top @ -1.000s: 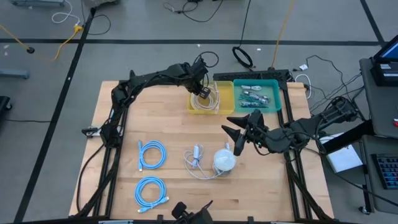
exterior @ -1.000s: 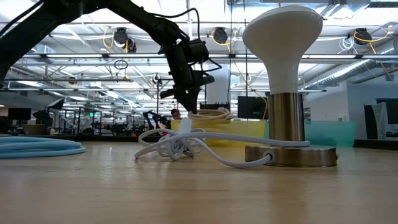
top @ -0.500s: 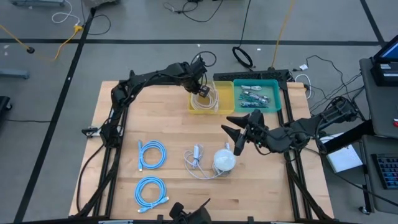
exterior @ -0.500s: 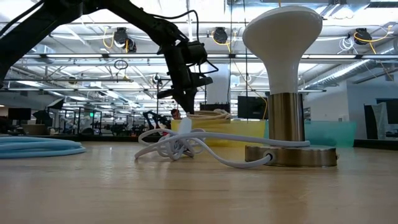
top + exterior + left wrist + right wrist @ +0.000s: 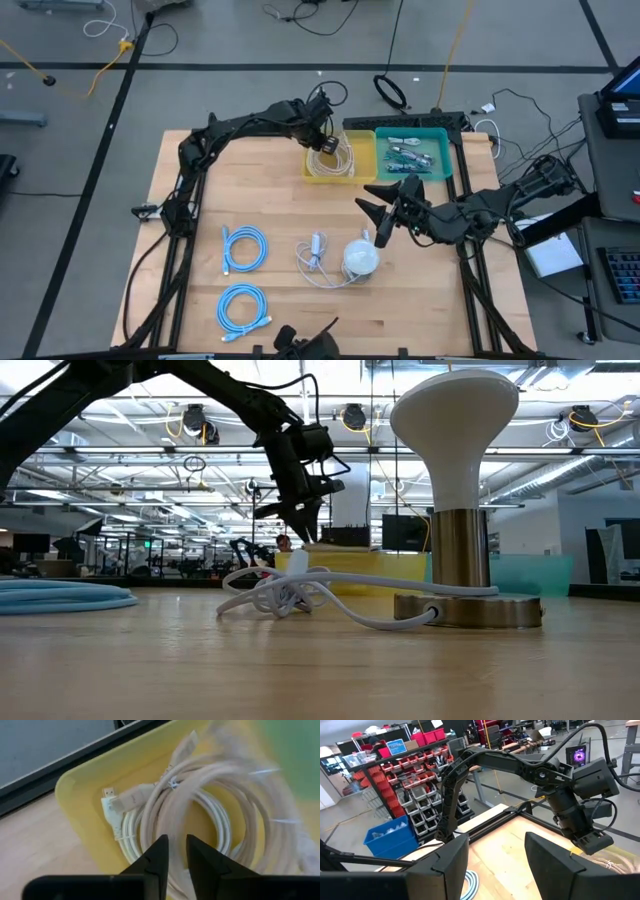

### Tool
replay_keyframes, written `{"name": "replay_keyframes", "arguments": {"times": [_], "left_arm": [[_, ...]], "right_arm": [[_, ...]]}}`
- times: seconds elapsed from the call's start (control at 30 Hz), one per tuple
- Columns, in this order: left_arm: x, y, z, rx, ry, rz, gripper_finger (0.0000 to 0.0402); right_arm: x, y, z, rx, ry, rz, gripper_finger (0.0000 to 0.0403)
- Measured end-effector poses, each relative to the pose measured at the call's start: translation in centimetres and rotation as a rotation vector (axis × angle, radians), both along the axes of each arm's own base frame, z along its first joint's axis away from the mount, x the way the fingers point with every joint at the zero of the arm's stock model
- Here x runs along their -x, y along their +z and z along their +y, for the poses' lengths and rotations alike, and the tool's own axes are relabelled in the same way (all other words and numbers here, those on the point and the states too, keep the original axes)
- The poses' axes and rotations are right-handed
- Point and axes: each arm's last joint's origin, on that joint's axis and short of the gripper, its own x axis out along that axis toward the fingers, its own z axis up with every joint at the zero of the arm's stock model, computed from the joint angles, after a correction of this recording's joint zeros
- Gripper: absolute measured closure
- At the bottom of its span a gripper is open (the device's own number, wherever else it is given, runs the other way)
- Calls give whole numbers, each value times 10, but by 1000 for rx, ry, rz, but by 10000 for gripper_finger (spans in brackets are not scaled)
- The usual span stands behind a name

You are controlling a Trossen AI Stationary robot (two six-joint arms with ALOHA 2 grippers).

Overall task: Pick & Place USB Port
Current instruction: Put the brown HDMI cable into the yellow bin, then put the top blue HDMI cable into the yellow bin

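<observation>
My left gripper (image 5: pixel 175 851) hung over the yellow bin (image 5: pixel 312 172), fingers narrowly apart above the coiled white cable (image 5: pixel 200 805), holding nothing.

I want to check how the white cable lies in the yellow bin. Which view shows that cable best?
The left wrist view: the coiled white cable fills the picture, its connector visible, inside the yellow bin. The high view shows it small. The low view shows the bin's wall and only a bit of the cable above it. The right wrist view catches just a bit.
</observation>
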Motion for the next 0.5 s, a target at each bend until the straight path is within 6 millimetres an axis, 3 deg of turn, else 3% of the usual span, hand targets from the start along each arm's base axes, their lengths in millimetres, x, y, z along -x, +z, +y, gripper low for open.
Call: {"name": "replay_keyframes", "arguments": {"times": [0.13, 0.33, 0.5], "left_arm": [[2, 9, 2, -33, 19, -24, 309], [8, 21, 5, -65, 42, -44, 306], [0, 32, -10, 44, -136, -177, 312]], "right_arm": [[0, 0, 0, -1, 1, -1, 213], [0, 0, 0, -2, 0, -3, 213], [0, 0, 0, 0, 1, -2, 213]]}}
